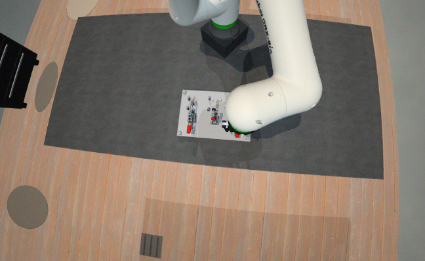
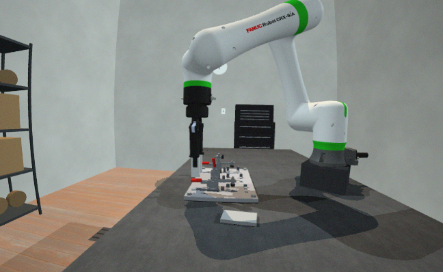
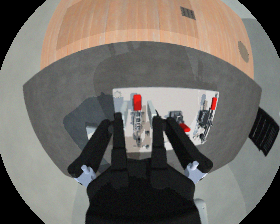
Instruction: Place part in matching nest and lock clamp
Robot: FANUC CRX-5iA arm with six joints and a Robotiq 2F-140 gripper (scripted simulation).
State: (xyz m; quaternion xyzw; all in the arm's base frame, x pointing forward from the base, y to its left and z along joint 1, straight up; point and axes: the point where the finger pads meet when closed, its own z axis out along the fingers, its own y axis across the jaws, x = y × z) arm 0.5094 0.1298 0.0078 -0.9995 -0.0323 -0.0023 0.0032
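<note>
Exterior view, lower centre: the pale rectangular part (image 2: 238, 218) lies flat beside the fixture plate (image 1: 204, 132) (image 2: 221, 199) (image 3: 166, 93), probably stiff and smooth, best gripped across its long sides. The two-finger gripper (image 2: 195, 171) (image 3: 137, 106), left of centre, stands partly spread, holding nothing.

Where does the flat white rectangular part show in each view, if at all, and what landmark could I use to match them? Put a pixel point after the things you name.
Top: not visible.
Exterior: the flat white rectangular part (image 2: 238, 219) (image 3: 90, 133) lies below centre, nearer the camera than the fixture.
Wrist: left of centre, partly hidden, just left of the fixture.
Shared landmark: the pale rectangular fixture plate (image 1: 202, 130) (image 2: 219, 199) (image 3: 163, 96) with red-handled clamps.
</note>
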